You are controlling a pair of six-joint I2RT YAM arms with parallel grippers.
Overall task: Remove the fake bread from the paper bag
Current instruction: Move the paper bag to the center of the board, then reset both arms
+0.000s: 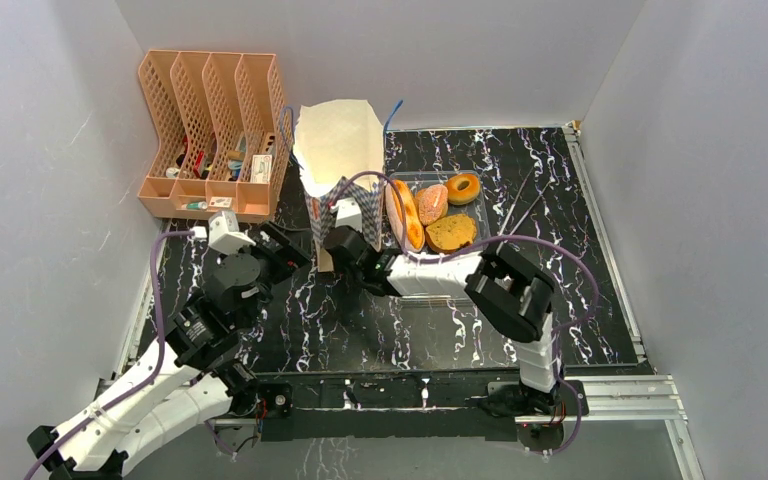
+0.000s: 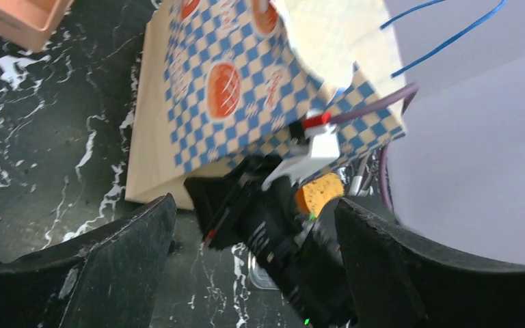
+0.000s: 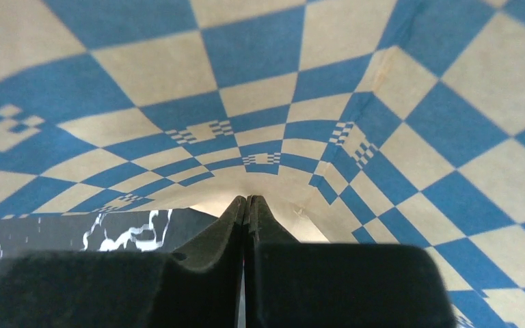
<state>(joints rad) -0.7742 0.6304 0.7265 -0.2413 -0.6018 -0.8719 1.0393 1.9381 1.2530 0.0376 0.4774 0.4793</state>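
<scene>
Right claw closed, its fingers flat together and their tips at the checkered band of the tilted paper bag; whether paper is pinched cannot be told. Left claw wide open and empty, facing the bag. The fake bread lies outside the bag in a clear tray, just right of the right claw, on the bench.

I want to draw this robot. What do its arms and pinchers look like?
The left arm and right arm have white tube-shaped links and chunky black round joints. A purple cable loops along each one. The left gripper and right gripper have thick, matte black fingers, with a small white block on each wrist.
</scene>
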